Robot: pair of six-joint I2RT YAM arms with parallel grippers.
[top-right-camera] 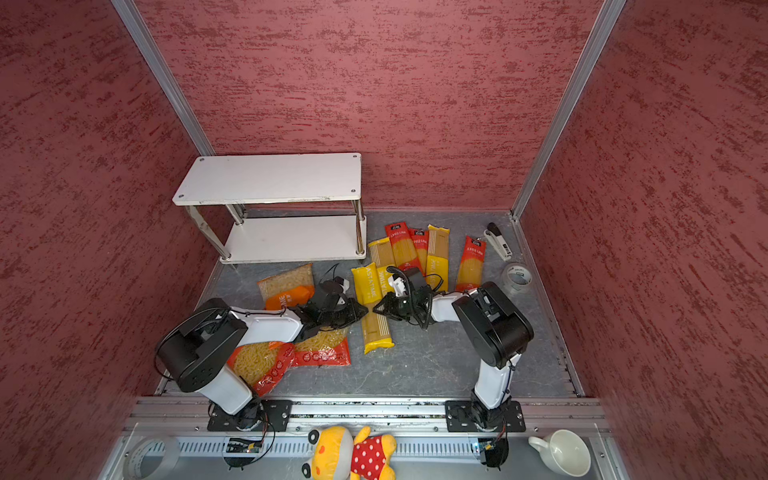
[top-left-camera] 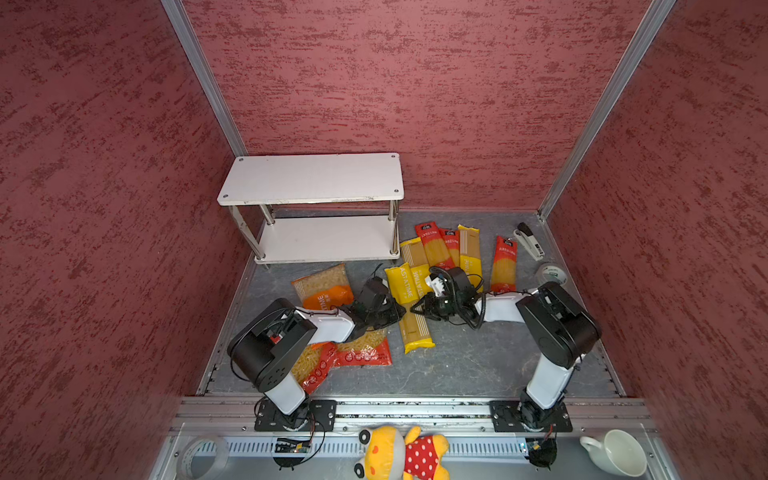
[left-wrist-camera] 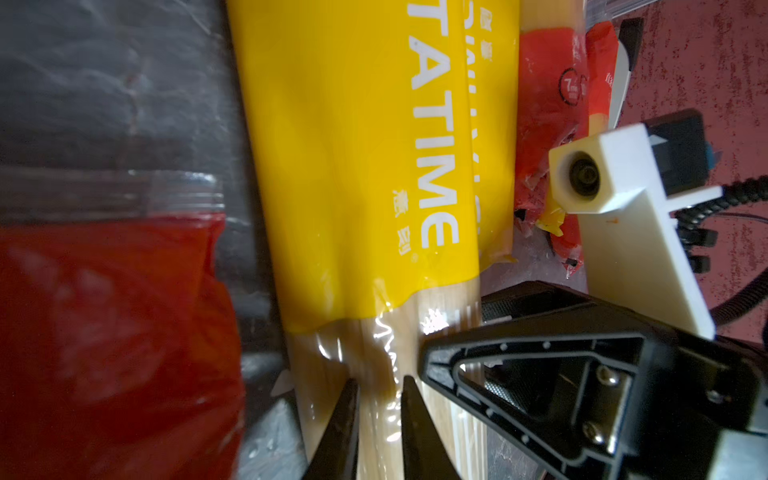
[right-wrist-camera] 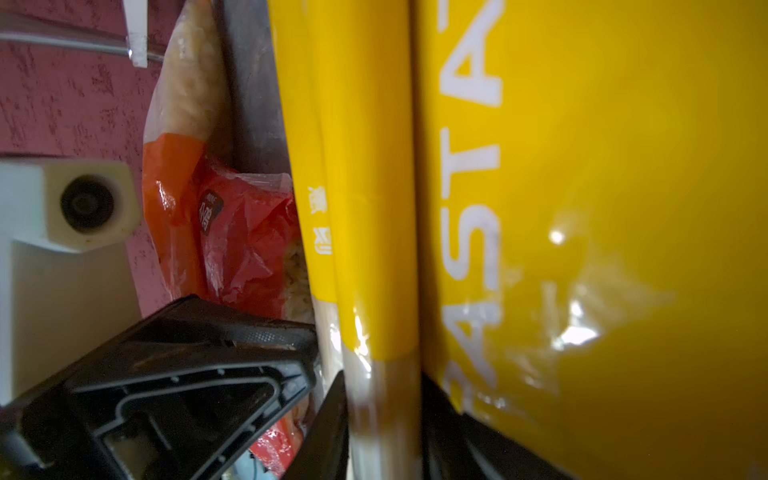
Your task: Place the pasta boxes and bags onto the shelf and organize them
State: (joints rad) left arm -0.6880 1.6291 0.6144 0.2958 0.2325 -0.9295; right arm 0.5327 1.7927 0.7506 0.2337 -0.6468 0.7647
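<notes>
A long yellow pasta box [top-left-camera: 409, 328] marked PASTATIME lies mid-floor. My left gripper [left-wrist-camera: 380, 415] is part open at its clear-wrapped part from one side. My right gripper [right-wrist-camera: 384, 424] is closing on the same box from the opposite side, and the two nearly touch in both top views. A second yellow box [top-left-camera: 419, 270] lies against it. Further back lie another yellow box [top-left-camera: 469, 253] and three red ones [top-left-camera: 434, 245]. The orange bag [top-left-camera: 322, 286] and two red bags [top-left-camera: 365, 351] lie by my left arm, one partly under it. The shelf [top-left-camera: 311, 178] stands at the back left, both boards bare.
A stapler [top-left-camera: 528, 242] and a tape roll [top-left-camera: 552, 274] lie by the right wall. On the front ledge are a plush toy [top-left-camera: 403, 453], a white cup [top-left-camera: 619, 453] and another tape roll [top-left-camera: 203, 457]. Red walls close in three sides.
</notes>
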